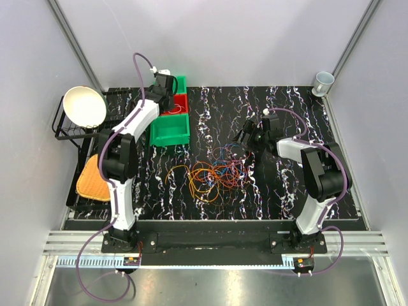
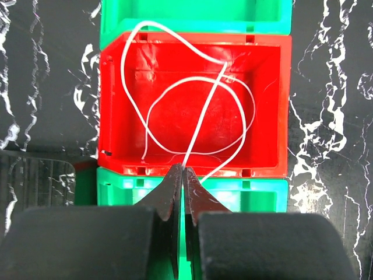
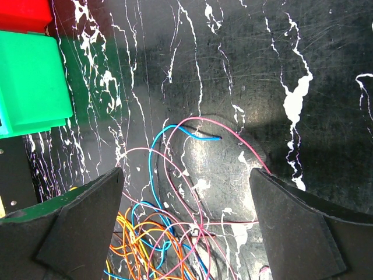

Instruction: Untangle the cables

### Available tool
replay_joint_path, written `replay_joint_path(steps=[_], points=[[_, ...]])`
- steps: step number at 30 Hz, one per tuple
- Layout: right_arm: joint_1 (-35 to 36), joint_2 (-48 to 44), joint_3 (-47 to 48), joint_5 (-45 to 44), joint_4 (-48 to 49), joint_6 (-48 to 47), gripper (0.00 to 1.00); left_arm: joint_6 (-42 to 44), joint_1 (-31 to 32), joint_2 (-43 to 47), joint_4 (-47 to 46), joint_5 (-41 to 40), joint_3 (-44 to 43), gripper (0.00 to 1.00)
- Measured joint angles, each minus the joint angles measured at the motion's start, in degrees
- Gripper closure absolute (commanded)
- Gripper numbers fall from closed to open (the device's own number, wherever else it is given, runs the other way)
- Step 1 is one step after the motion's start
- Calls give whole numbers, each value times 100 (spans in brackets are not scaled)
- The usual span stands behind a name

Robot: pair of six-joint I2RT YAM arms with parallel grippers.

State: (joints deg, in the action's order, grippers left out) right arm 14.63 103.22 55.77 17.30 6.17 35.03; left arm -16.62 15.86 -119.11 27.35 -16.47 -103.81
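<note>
A tangle of thin orange, red, yellow and blue cables (image 1: 213, 175) lies on the black marbled table in the middle. My left gripper (image 1: 167, 86) is shut on a thin white cable (image 2: 201, 125), pinched at the gripper tips (image 2: 182, 168), and the cable loops down into the red bin (image 2: 108, 105). My right gripper (image 1: 245, 135) is open and empty above the tangle's far right edge. In the right wrist view the gripper (image 3: 186, 172) straddles a blue cable (image 3: 152, 157) and pink loops (image 3: 201, 119), with orange cables (image 3: 145, 239) below.
The red bin (image 1: 176, 104) sits between a green bin (image 1: 171, 131) in front and another green bin (image 1: 182, 83) behind. A black rack with a white bowl (image 1: 84, 106) and an orange item (image 1: 92, 178) stands at the left. A cup (image 1: 323, 81) is at the back right.
</note>
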Motion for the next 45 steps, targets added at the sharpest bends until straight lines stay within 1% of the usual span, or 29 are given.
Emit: replay_joint_path(steps=[5, 14, 19, 24, 28, 34, 38, 45], points=[[0, 4, 9, 26, 0, 2, 6, -267, 79, -149, 197, -39, -7, 100], [0, 59, 26, 42, 2, 4, 6, -841, 564, -149, 492, -356, 57, 100], [0, 79, 26, 42, 2, 7, 6, -1056, 516, -151, 824, -577, -79, 100], [0, 79, 26, 44, 2, 7, 6, -1246, 404, -151, 1029, -584, -297, 99], [0, 79, 28, 55, 2, 15, 6, -1416, 245, -149, 1108, -284, -400, 99], [-2, 79, 28, 118, 4, 44, 6, -1742, -188, -151, 1349, 579, -708, 100], [-2, 79, 28, 146, 4, 48, 6, -1932, -516, -199, 1449, 1045, -1178, 100], [-2, 79, 28, 179, 2, 48, 6, -2138, -822, -699, 1460, 1355, -2013, 100]])
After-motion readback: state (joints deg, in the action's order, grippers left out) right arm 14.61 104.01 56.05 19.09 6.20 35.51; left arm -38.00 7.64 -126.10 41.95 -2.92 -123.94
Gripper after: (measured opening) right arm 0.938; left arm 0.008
